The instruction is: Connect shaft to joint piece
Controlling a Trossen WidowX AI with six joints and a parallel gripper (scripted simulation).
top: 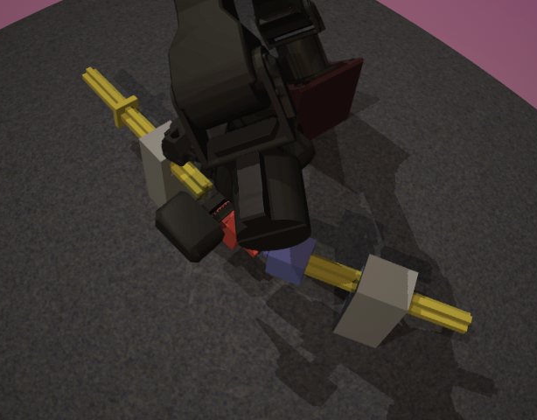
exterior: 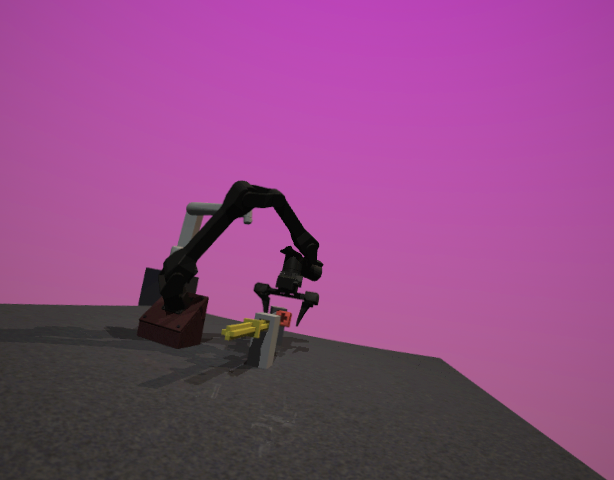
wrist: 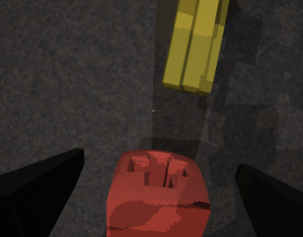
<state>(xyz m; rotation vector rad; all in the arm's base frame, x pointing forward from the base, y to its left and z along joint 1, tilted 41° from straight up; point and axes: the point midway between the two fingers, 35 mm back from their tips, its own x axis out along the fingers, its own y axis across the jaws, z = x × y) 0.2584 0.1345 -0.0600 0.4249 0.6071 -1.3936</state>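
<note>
My gripper (exterior: 282,318) (wrist: 162,164) is open, its two fingers standing apart on either side of the red joint piece (top: 229,231) (exterior: 284,318) (wrist: 158,217), with nothing gripped. The joint piece's cross-shaped opening faces the near end of the second yellow shaft (top: 101,87) (exterior: 237,330) (wrist: 192,54), with a gap between. In the wrist view the shaft slants a little against the piece; exact alignment is unclear. The shaft passes through its pale block (top: 156,171) (exterior: 269,341). The blue hinge part (top: 284,266) joins the red piece to the first yellow shaft (top: 440,312). The arm partly hides the joint in the top view.
The first shaft's pale block (top: 373,303) stands beyond the blue part. A square yellow collar (top: 124,109) (exterior: 256,327) sits on the second shaft, outside its block. The dark red arm base (top: 327,103) (exterior: 173,325) stands to one side.
</note>
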